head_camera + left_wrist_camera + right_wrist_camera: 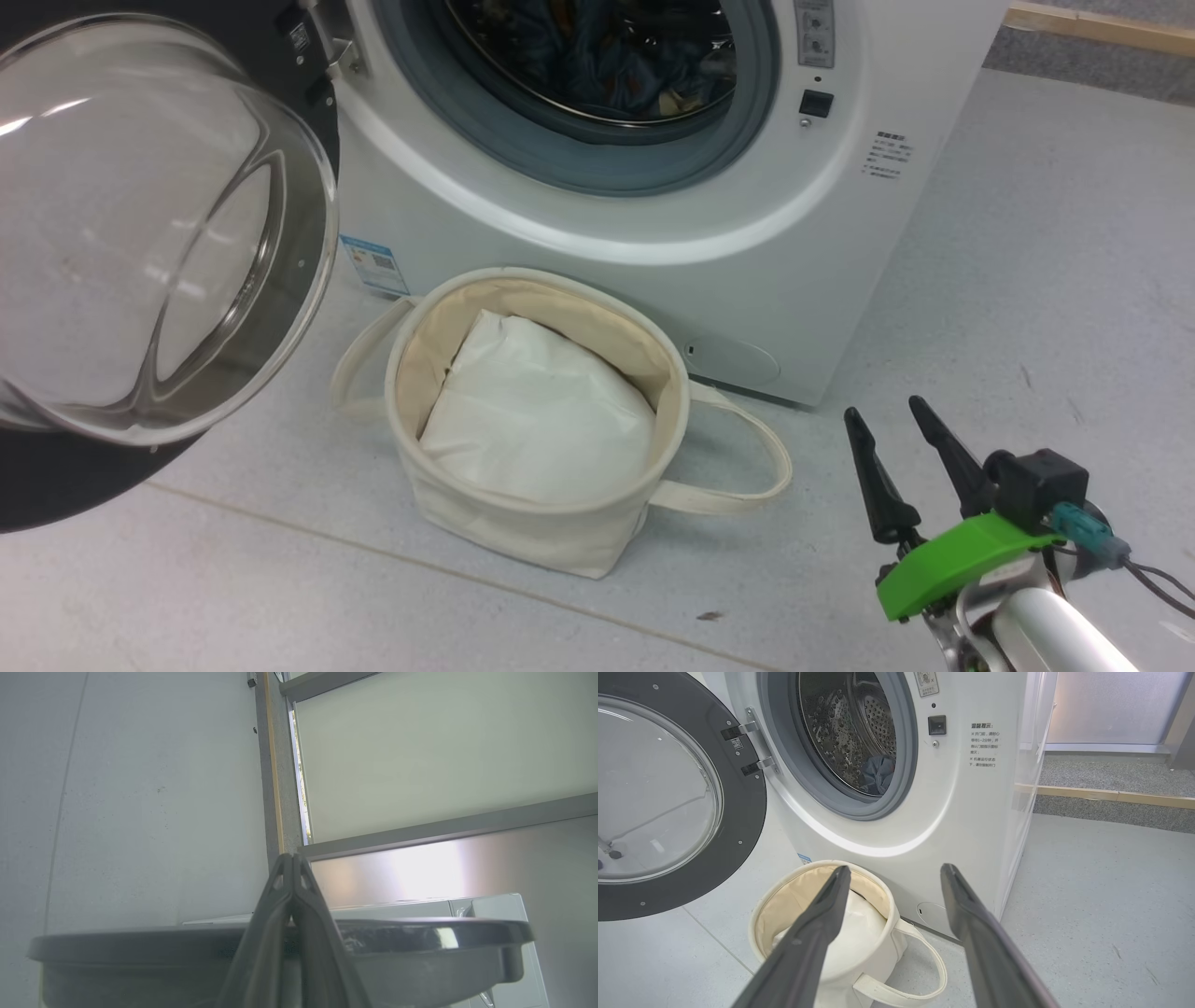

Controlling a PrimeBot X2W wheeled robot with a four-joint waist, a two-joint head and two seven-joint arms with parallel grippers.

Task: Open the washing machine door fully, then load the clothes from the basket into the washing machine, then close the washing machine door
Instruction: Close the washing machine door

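The door (pixel 159 243) stands swung wide to the left of the washer (pixel 653 215). The clothes (pixel 607 56) lie inside the drum. The basket (pixel 523 532) sits at the washer's base below the opening and contains white padding (pixel 532 411). The left gripper (pixel 292 858) has its fingers pressed together with nothing between them, tips at the door's dark rim. The right gripper (pixel 885 411) has its jaws spread wide and empty, in front of the washer's right corner. Risks, as judged: shut fingers pushing a glossy curved rim may slip off and leave the door ajar, fabric lying near the grey seal could be pinched, and the door's lower edge may clip the basket. Not determinable: whether the left fingers touch the rim, the drum's upper part (cut off in the head view), the clothes' print in shadow, and anything beneath the padding.
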